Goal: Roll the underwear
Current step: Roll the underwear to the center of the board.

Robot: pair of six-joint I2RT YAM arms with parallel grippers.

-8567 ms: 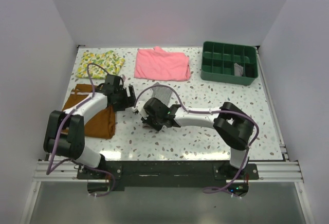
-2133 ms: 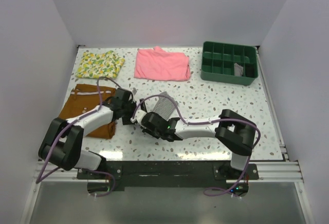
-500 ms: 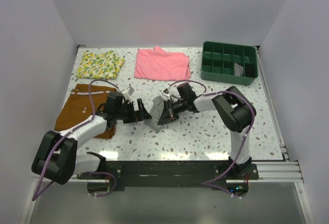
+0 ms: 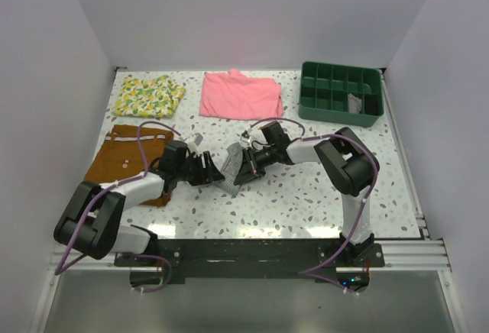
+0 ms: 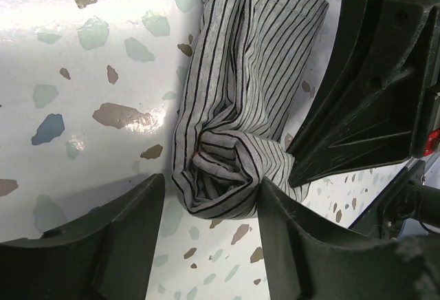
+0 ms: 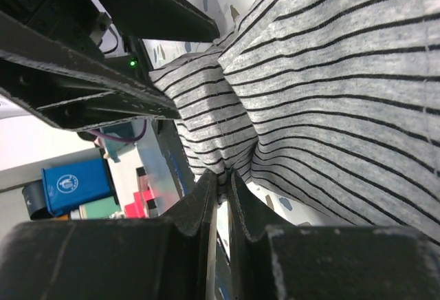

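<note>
- Overhead, the underwear (image 4: 227,172) lies bunched on the bench (image 4: 306,195), directly between the left end effector (image 4: 206,169) and the right end effector (image 4: 243,166).
- Left wrist: the jaws stand apart, straddling the cloth's rolled end without clamping it.
- Right wrist: the jaws are pinched closed on a striped fold at their tips.

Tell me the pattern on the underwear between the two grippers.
The underwear is light grey with thin dark stripes; the left wrist view shows it best.
</note>
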